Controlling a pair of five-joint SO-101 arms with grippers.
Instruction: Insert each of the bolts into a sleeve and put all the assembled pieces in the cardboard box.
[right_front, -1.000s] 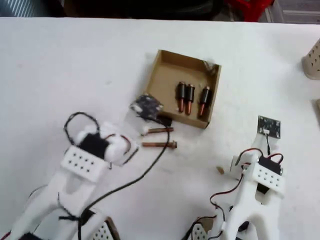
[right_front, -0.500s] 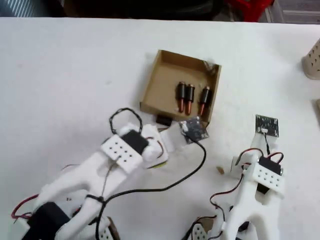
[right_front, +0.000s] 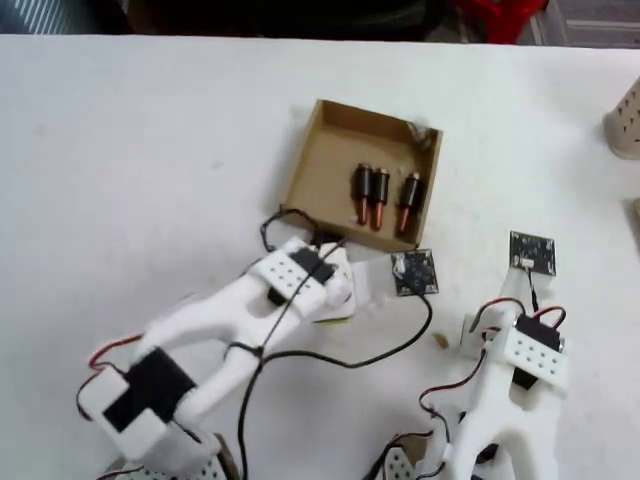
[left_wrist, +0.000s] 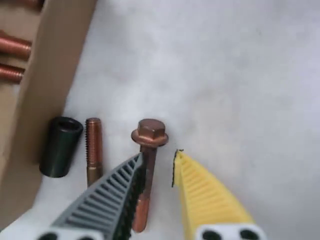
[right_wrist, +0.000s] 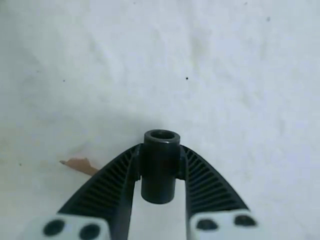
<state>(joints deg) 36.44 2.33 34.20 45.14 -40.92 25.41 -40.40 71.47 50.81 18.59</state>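
From above, the cardboard box (right_front: 300, 180) sits mid-table with three assembled pieces (right_front: 379, 197) lying side by side inside it. The left arm (right_front: 300, 280) is stretched out just short of the box's near wall, and the right arm (right_front: 525, 350) stands well apart to the side. In the left wrist camera, the left gripper (left_wrist: 157, 156) is spread open on either side of a bolt (left_wrist: 149, 136) that lies on the table. Its grey finger touches the shank and its yellow finger stands a little clear. A second bolt (left_wrist: 93, 150) lies just beside the first, and next to that a loose sleeve (left_wrist: 60, 146) rests against the box wall. The step in hand looks like picking up the first bolt. It would go best with the shank centred between the fingers and the grip taken near the head, so the threaded end stays free. The second bolt should be left undisturbed. In the right wrist camera, the right gripper (right_wrist: 160, 150) is clamped around a held sleeve (right_wrist: 160, 167), whose open end points up toward the camera, ready to take a bolt. A small scrap (right_wrist: 77, 165) lies on the table beyond. The count is three finished pieces, two loose bolts and two sleeves.
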